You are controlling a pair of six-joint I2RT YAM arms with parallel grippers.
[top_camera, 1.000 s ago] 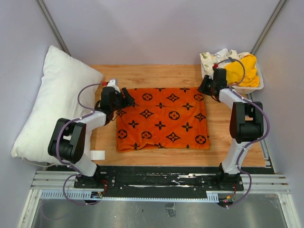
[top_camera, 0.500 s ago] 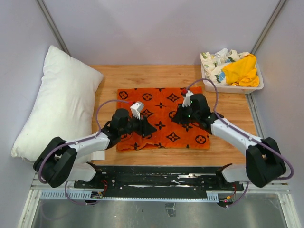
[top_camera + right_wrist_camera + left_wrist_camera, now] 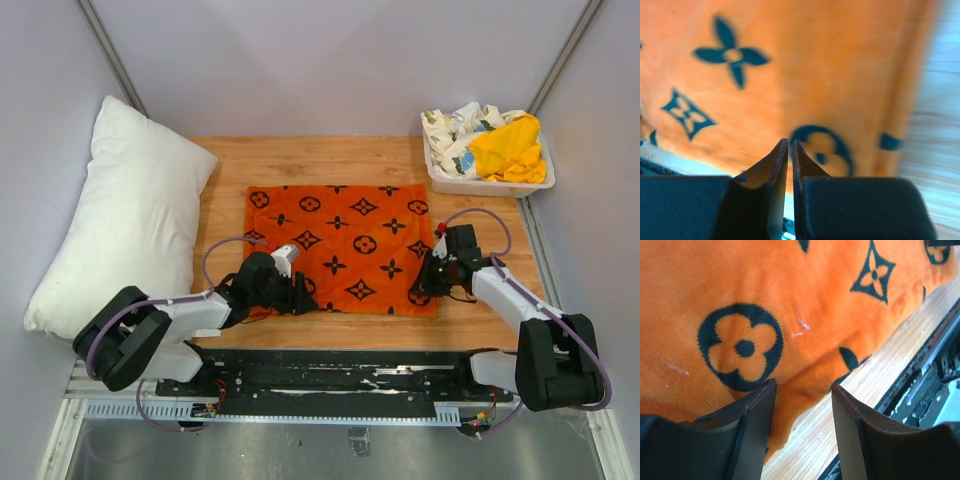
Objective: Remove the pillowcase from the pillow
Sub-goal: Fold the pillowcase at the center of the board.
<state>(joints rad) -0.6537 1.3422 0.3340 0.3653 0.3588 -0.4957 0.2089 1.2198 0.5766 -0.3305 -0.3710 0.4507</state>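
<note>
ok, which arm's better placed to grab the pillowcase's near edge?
Probably left. The left gripper is open right over the pillowcase hem. The right gripper sits at the near-right corner with jaws shut, so it would need to open first.

**Orange case lies flat, white pillow well to its left**

The pillowcase (image 3: 340, 250) is spread out flat in the middle of the wooden counter (image 3: 330, 155), a bright orange plush rectangle printed with black flowers, diamonds and circled blossoms. Its far edge runs straight; its near edge is thicker and a little rumpled, most of all at the near left corner. Nothing fills it. The pillow (image 3: 120, 215), plump, plain and white, lies bare at the counter's left side, set at a slant against the left wall, with a strip of bare wood between the two.
</note>
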